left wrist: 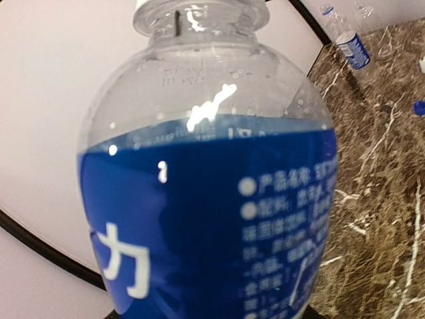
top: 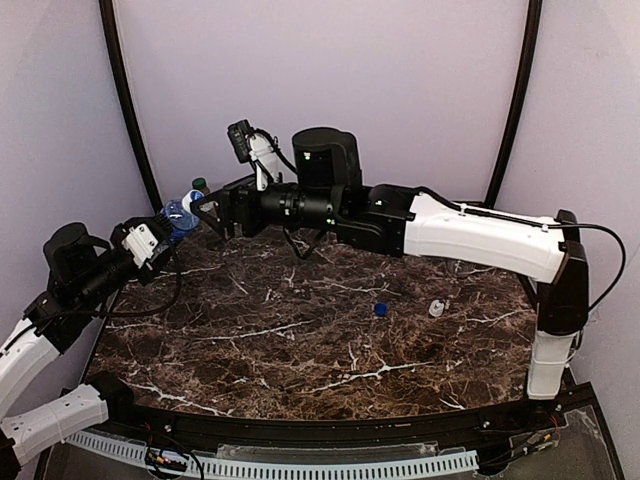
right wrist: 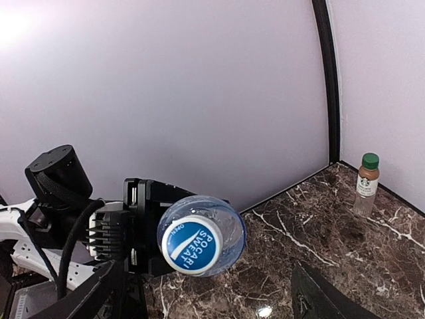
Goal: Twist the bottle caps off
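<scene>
- The left gripper (top: 168, 228) was clamped around the body of the Pocari Sweat bottle (left wrist: 206, 199). It held the bottle off the marble table (top: 300, 350) at the far left corner, lying roughly level.
- The bottle's blue-and-white cap (right wrist: 192, 244) was on and pointed almost straight at the right wrist camera.
- The right gripper (top: 214, 214) was empty and spread wide. One of its fingers (right wrist: 99, 292) showed on each side of the lower frame, short of the cap and touching nothing.
- The step in hand looked like the approach to grip this cap.
- To do it well, the right arm should advance along the bottle's axis and shift up in its own view, since the cap sat above the line between the fingers.
- The fingers should close only on the ribbed cap, clear of the neck ring, so that the turn loosens the thread and does not spin the whole bottle.
- The left grip needed to be firm; a thin, empty bottle may twist or crumple under torque.
- A loose blue cap (top: 381, 309) and a loose white cap (top: 436, 308) lay near each other mid-table, so some caps appeared to be done.
- The Starbucks bottle (right wrist: 367, 181) stood capped in green by the back wall.
</scene>
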`<state>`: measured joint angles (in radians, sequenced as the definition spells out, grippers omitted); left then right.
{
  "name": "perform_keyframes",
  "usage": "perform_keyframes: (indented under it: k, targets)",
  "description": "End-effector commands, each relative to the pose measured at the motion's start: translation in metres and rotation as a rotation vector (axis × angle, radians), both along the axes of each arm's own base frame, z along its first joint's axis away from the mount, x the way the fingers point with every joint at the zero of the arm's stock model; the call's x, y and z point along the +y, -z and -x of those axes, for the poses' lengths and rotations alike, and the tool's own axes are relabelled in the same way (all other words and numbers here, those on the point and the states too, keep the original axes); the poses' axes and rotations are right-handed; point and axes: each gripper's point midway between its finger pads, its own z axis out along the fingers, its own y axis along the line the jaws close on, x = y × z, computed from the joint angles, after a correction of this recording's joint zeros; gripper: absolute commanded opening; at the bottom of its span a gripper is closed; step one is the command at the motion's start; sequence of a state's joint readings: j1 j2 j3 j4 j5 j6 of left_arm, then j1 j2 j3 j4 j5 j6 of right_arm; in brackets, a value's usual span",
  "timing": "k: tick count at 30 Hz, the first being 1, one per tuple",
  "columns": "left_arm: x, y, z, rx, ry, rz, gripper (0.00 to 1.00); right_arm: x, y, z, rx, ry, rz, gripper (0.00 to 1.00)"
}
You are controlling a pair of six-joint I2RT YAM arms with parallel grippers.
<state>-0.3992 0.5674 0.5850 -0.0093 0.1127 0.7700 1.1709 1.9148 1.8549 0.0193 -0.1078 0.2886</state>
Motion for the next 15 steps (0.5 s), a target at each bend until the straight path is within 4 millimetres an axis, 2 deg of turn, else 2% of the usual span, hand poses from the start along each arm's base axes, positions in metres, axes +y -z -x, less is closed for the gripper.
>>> perform_keyframes:
  k: [1, 6, 9, 12, 14, 15]
  targets:
    - [0.027, -0.03, -0.013, -0.192, -0.162, -0.241, 0.37, 0.006, -0.021, -0.006, 0.08, 0.037, -0.063, 0.85]
    - [0.029, -0.048, -0.013, -0.34, -0.184, -0.383, 0.37, 0.015, -0.015, -0.007, 0.184, -0.006, -0.059, 0.84]
    - [0.028, -0.059, -0.013, -0.389, -0.193, -0.395, 0.37, 0.018, -0.013, -0.01, 0.202, -0.012, -0.054, 0.77]
    - [0.027, -0.064, -0.012, -0.393, -0.188, -0.389, 0.37, 0.019, -0.006, -0.015, 0.231, -0.019, -0.045, 0.76]
    - [0.025, -0.062, -0.011, -0.395, -0.177, -0.399, 0.37, 0.021, -0.003, -0.016, 0.243, -0.038, -0.045, 0.71]
    - [0.024, -0.062, -0.011, -0.397, -0.172, -0.401, 0.37, 0.021, -0.004, -0.016, 0.243, -0.051, -0.046, 0.64]
